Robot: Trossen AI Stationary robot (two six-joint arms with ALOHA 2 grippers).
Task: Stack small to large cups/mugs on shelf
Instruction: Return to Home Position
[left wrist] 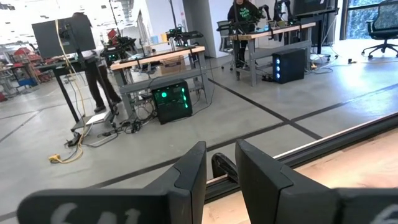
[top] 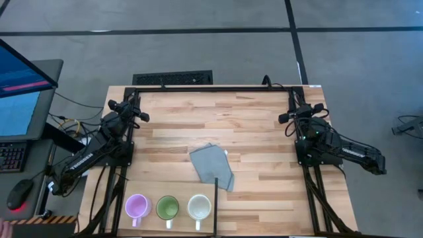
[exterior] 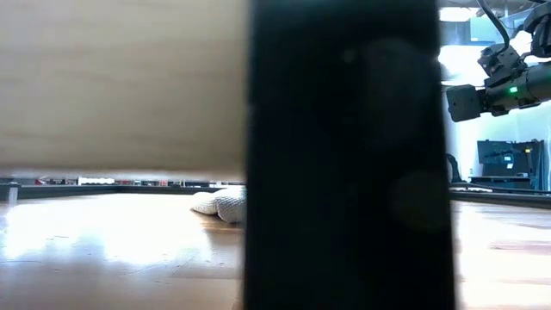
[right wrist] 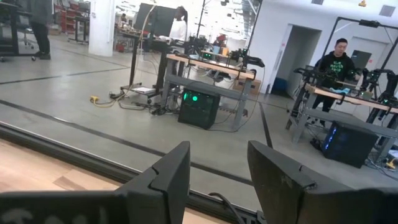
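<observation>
Pale wood shelf (top: 173,188) at the near edge of the tabletop (top: 251,125) holds all three mugs in one row, upright and mouths up. In the high view, left to right: purple mug (top: 137,206), green mug (top: 167,207), cream-white mug (top: 199,207). They sit side by side and just apart, not nested. The green one looks slightly smaller, so the row does not read small to large, and the placing does not look done to me. Handles all point toward the near edge, presumably from how they were gripped.

Both arms are folded at the far corners, well apart from the shelf, which fits a home pose. Left gripper (left wrist: 221,180) is empty, fingers only narrowly parted. Right gripper (right wrist: 217,177) is empty with a wider gap. Both wrist cameras look out over the table edge into the room.

Grey cloth (top: 211,166) lies crumpled mid-table beside the shelf, touching nothing of the task.

In the low view a black post (exterior: 344,155) blocks most of the frame, and no mugs are visible there.
</observation>
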